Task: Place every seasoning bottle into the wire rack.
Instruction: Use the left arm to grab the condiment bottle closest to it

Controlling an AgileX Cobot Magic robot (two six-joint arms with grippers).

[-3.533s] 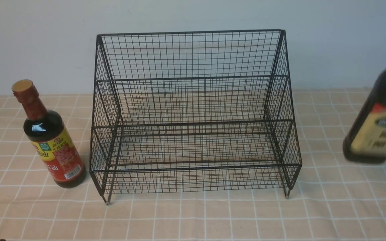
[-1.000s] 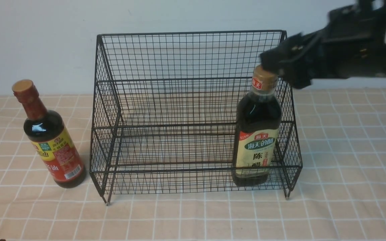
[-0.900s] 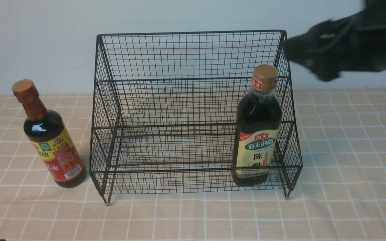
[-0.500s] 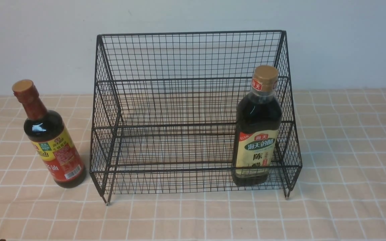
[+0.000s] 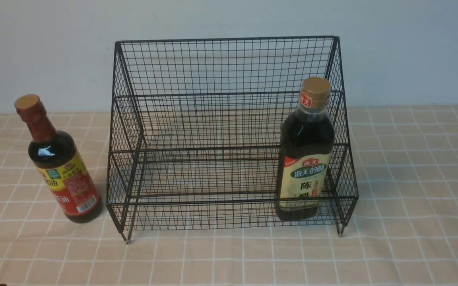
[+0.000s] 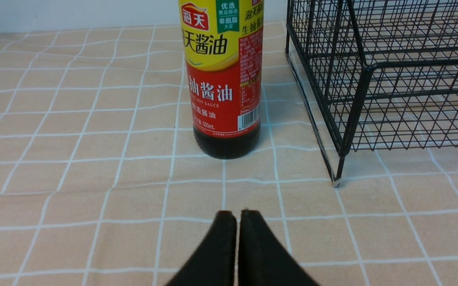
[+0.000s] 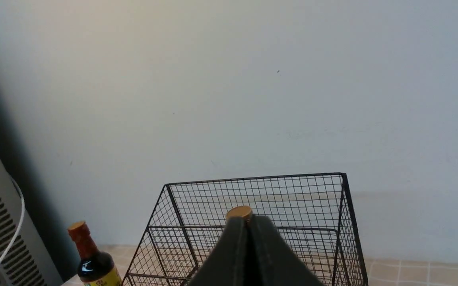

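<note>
- Tablecloth (image 5: 245, 258) supports wire rack (image 5: 229, 200).
- Green-labelled bottle (image 5: 306, 171) stands inside, front mesh seemingly preventing slips.
- Both grippers, left (image 6: 237, 216) and right (image 7: 249, 222), closed, empty.

A tan cloth with a white grid (image 5: 245, 258) covers the counter to its far edge; beyond that edge rises a pale wall (image 5: 229, 18).

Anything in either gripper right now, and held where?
Nothing held: left gripper and right gripper are both shut on nothing.
</note>
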